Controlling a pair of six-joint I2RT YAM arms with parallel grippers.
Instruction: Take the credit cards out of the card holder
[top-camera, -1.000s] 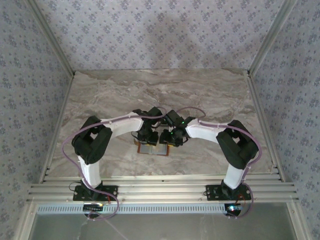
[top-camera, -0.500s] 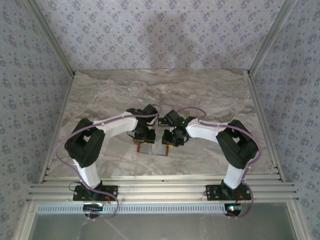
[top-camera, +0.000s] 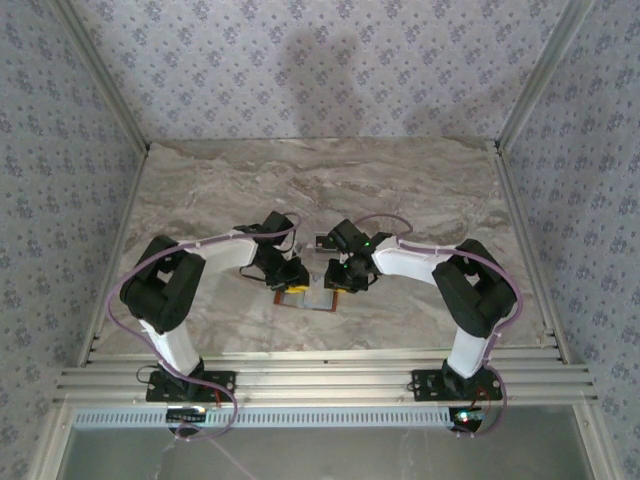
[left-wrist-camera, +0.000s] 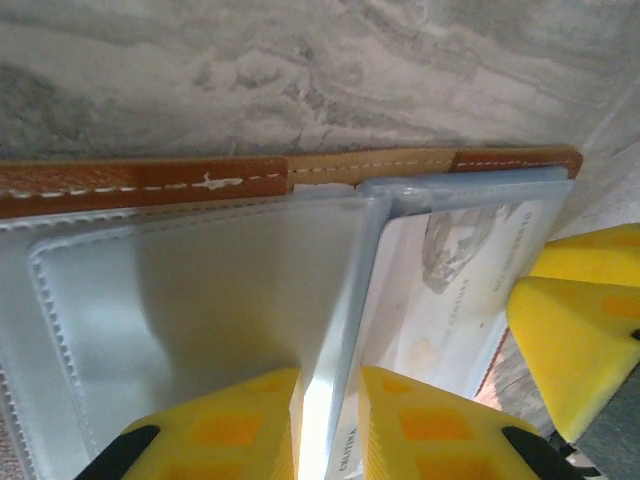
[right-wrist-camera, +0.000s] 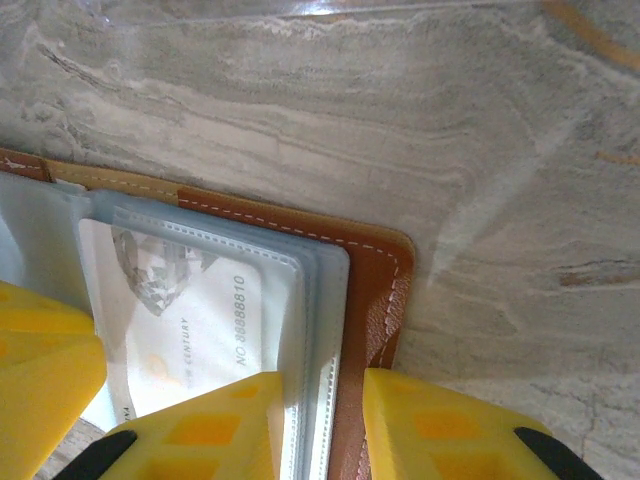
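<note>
So here's what we're looking at: the card holder (right-wrist-camera: 377, 290) lies open on the marble counter (right-wrist-camera: 420, 120), orange-brown leather side down. Its clear sleeves face up, right under and between both end effectors.

The left end effector (left-wrist-camera: 325, 440) is partly open. Its yellow fingertips (left-wrist-camera: 215, 440) sit apart around one clear sleeve page (left-wrist-camera: 335, 330), which stands up on edge between them. The rest of the frosted sleeves spread out flat ahead of it, up to the stitched leather edge. Just off to its right we can see the other arm's yellow fingers.

The right end effector (right-wrist-camera: 325, 430) is clamped on the card holder's right-hand edge. The stack of sleeve edges and the leather cover sit between its two pads, so we'd call that a grip on the holder itself.

Just left of the right end effector's fingers there's a whitish credit card (right-wrist-camera: 190, 320), tucked inside a sleeve. We can make out a printed number and a diamond-type graphic on it. We can't pick out any other cards from these angles.
</note>
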